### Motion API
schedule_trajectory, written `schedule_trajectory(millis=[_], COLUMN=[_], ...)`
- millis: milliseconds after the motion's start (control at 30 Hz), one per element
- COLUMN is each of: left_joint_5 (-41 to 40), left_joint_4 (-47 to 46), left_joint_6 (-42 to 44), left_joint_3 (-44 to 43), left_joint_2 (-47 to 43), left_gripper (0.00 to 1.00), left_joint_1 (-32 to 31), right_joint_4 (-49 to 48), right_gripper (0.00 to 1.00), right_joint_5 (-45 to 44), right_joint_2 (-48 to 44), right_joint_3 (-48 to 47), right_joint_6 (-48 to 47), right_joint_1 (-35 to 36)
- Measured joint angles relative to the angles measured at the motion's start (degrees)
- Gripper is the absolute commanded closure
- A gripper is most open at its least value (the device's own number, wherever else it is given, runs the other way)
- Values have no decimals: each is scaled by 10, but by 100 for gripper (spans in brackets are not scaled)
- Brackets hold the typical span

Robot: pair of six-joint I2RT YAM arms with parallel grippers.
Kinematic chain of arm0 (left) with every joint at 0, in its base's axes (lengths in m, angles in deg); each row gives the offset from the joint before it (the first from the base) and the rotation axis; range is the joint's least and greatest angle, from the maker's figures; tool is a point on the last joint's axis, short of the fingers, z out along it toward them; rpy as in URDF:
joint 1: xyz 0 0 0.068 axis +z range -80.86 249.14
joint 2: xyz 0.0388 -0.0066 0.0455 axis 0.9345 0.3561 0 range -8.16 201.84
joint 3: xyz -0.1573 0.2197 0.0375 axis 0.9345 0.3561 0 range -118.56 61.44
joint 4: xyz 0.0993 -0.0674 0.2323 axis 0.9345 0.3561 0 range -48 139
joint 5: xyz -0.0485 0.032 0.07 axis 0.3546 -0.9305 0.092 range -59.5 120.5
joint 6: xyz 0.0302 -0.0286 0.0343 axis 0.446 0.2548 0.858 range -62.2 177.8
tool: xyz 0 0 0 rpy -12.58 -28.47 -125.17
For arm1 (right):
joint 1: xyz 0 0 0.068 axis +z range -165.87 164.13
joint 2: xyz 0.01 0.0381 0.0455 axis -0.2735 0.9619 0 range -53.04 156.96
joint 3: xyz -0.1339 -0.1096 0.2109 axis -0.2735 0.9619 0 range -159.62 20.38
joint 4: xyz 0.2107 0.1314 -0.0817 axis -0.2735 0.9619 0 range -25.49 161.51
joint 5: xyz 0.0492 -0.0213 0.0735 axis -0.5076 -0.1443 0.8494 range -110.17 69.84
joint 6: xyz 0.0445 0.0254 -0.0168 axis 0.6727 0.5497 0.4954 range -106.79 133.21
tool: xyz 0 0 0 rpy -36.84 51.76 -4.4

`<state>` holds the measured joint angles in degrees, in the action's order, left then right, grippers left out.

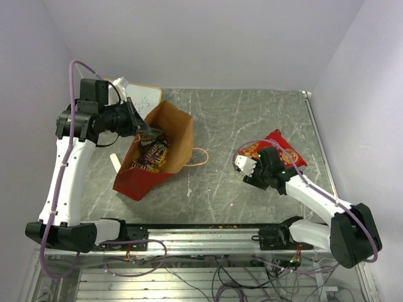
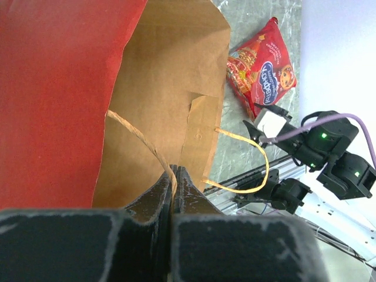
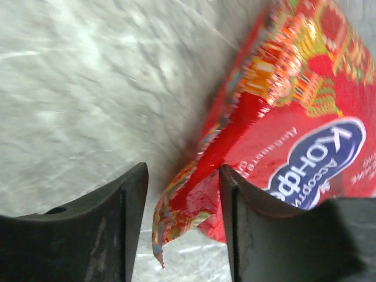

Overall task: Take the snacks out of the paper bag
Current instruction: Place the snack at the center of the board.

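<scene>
The red paper bag (image 1: 165,135) stands on the table with its brown inside facing up. It fills the left and middle of the left wrist view (image 2: 164,88). Several packets (image 1: 153,154), dark and orange-yellow, lie inside it. My left gripper (image 1: 142,129) is shut on one thin tan loop handle (image 2: 144,141), pinched at its fingertips (image 2: 175,173). The large red crinkly bag with the blue logo (image 1: 283,151) lies on the table to the right, outside the paper bag. My right gripper (image 1: 261,161) is open with that bag's corner (image 3: 194,188) between its jaws (image 3: 183,171).
The bag's other handle (image 1: 199,157) sticks out loose from the rim. A white-faced board with a tan frame (image 1: 142,95) leans at the back left. A small white piece (image 1: 114,162) lies left of the bag. The aluminium rail (image 1: 208,233) runs along the near edge.
</scene>
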<state>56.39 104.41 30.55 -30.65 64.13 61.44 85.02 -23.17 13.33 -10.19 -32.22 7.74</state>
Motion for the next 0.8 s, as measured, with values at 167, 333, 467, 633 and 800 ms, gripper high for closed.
schedule_trajectory(millis=[167,333,467,633,800], left_joint_5=[-1,-1,-1,-2,-4], left_joint_4=[0,0,0,0,5], left_joint_6=[0,0,-2,-2,-2], left_joint_3=[0,0,0,0,-13], left_joint_2=[0,0,1,0,2], left_gripper=[93,93,93,93,93], left_joint_1=[0,0,0,0,0], right_joint_4=[49,-38,-167,-237,-250], right_gripper=[32,11,8,8,8], right_joint_5=[103,148,137,97,90], right_joint_2=[-48,-47,6,119,234], right_joint_3=[-31,-83,-90,-130,-212], right_joint_6=[-4,142,314,489,631], right_joint_1=[7,8,8,-5,-60])
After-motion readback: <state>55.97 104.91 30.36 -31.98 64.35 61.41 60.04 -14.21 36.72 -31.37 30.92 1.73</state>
